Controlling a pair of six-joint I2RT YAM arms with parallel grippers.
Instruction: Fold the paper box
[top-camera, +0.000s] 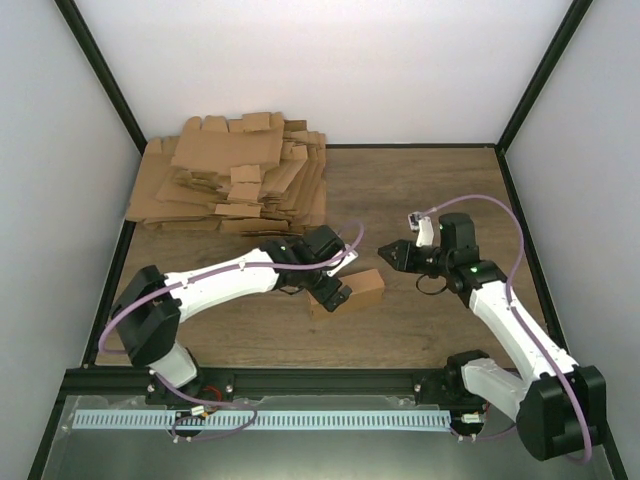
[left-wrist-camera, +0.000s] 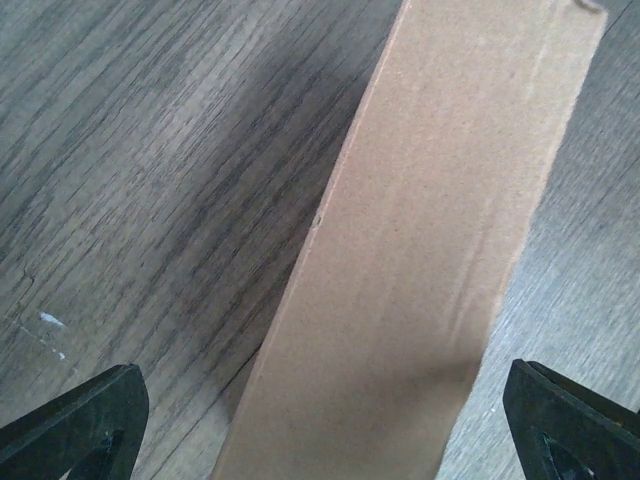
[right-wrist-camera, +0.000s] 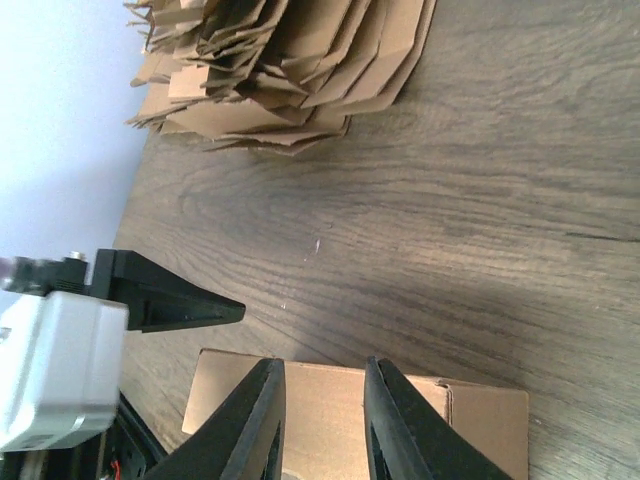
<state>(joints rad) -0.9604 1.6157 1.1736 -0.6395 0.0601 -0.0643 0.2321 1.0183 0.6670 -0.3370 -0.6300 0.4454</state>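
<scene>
Top external, paper box (top-camera: 362, 290) between wide left fingers (left-wrist-camera: 80, 425), right fingers (right-wrist-camera: 245, 430) narrowly apart

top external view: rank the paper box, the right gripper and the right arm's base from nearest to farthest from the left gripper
1. paper box: right at the left gripper, between its open fingers
2. right gripper: past the box, to the right and a little farther back
3. right arm's base: far off, at the near right

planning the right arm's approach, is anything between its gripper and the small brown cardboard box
Nothing visible does: only bare wooden table lies between the right gripper and the small brown cardboard box.
</scene>
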